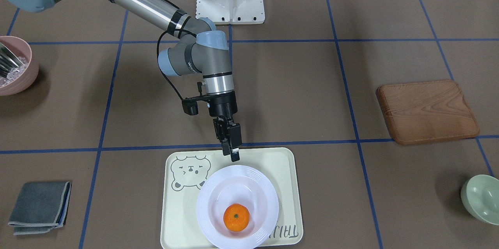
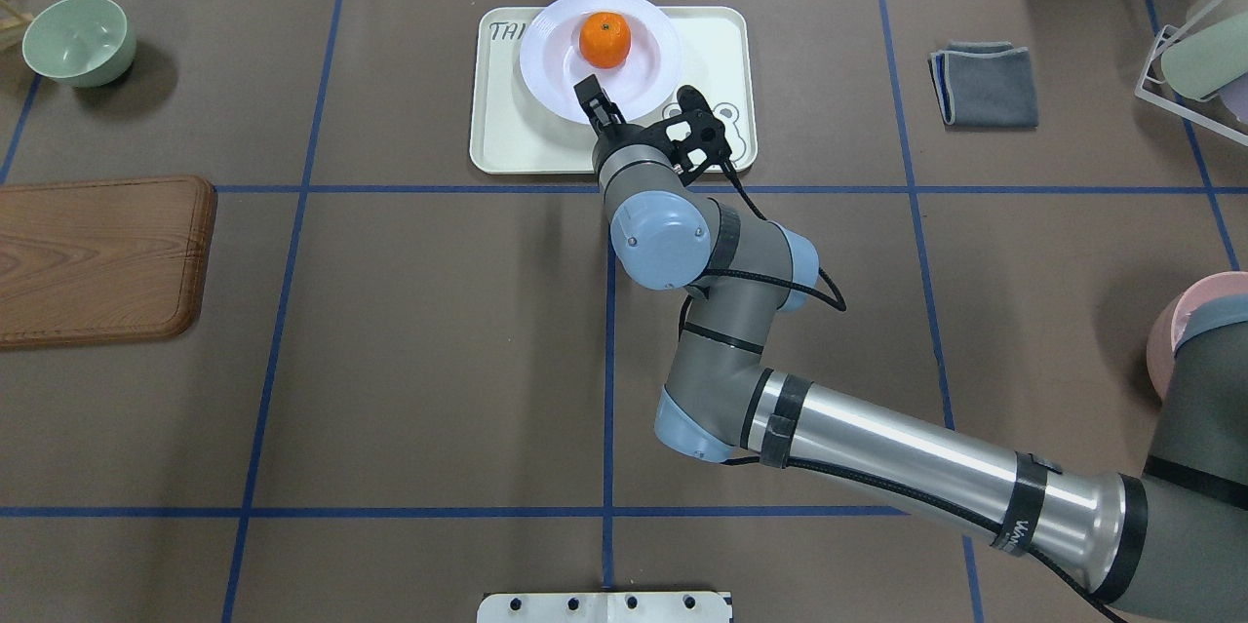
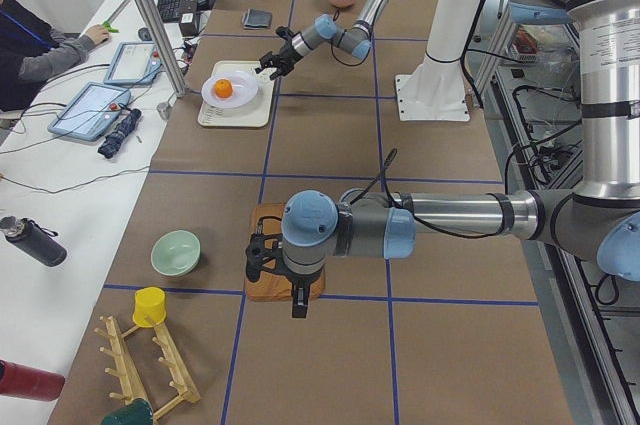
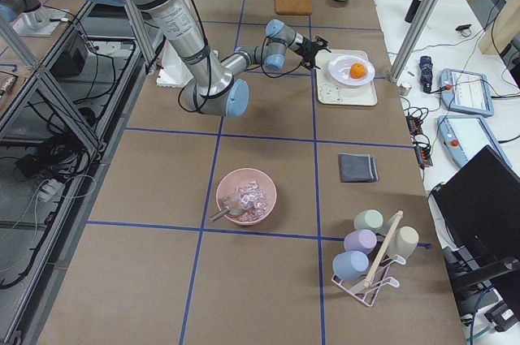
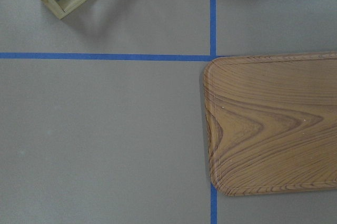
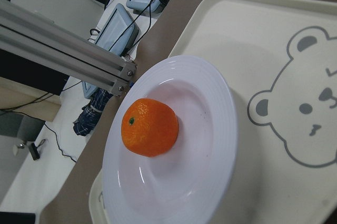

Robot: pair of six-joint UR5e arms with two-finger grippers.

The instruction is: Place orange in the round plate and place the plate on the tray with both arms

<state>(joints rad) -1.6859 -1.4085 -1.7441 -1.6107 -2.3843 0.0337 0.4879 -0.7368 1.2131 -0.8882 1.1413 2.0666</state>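
The orange [image 1: 236, 217] lies in the hollow of the white round plate [image 1: 210, 198], and the plate rests on the cream tray [image 1: 179, 225] with the bear drawing. My right gripper [image 1: 230, 156] hangs just above the tray's robot-side edge, a little off the plate's rim; its fingers look slightly open and hold nothing. In the right wrist view the orange [image 6: 150, 127], plate [image 6: 221, 129] and tray [image 6: 253, 39] fill the middle and right of the picture. My left gripper [image 3: 272, 283] shows only in the exterior left view, over the wooden board; I cannot tell whether it is open or shut.
The brown wooden board [image 1: 427, 110] and a pale green bowl [image 1: 481, 198] lie on my left side. A pink bowl [image 1: 13, 66] and a folded grey cloth [image 1: 41, 206] are on my right. A person's arm [image 3: 60, 50] rests beyond the table's far edge.
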